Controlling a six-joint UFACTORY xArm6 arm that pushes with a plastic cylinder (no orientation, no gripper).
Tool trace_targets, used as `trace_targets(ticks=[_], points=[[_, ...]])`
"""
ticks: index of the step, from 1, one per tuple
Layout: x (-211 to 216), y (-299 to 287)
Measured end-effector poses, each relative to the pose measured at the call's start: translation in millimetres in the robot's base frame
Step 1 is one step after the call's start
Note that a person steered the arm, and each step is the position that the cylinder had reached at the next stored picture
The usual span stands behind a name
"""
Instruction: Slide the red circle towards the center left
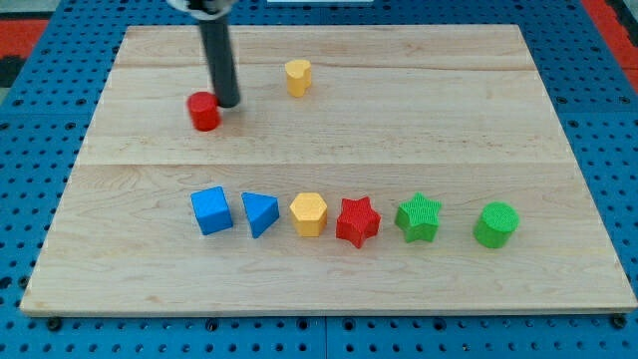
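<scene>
The red circle (204, 111) is a short red cylinder in the upper left part of the wooden board (419, 130). My tip (228, 104) is the lower end of a dark rod coming down from the view's top. It stands right beside the red circle, on its right and slightly above, touching or nearly touching it.
A yellow block (297, 77) sits above and to the right of my tip. A row runs across the lower board: blue cube (211, 210), blue triangle (259, 213), yellow hexagon (309, 213), red star (357, 221), green star (419, 217), green circle (495, 224).
</scene>
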State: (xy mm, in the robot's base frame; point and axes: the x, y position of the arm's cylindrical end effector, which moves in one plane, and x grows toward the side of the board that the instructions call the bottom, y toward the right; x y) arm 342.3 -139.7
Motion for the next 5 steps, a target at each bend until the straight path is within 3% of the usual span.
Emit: trace_targets(ticks=[1, 2, 4, 5], points=[[19, -14], [1, -17], [2, -78], [34, -64]])
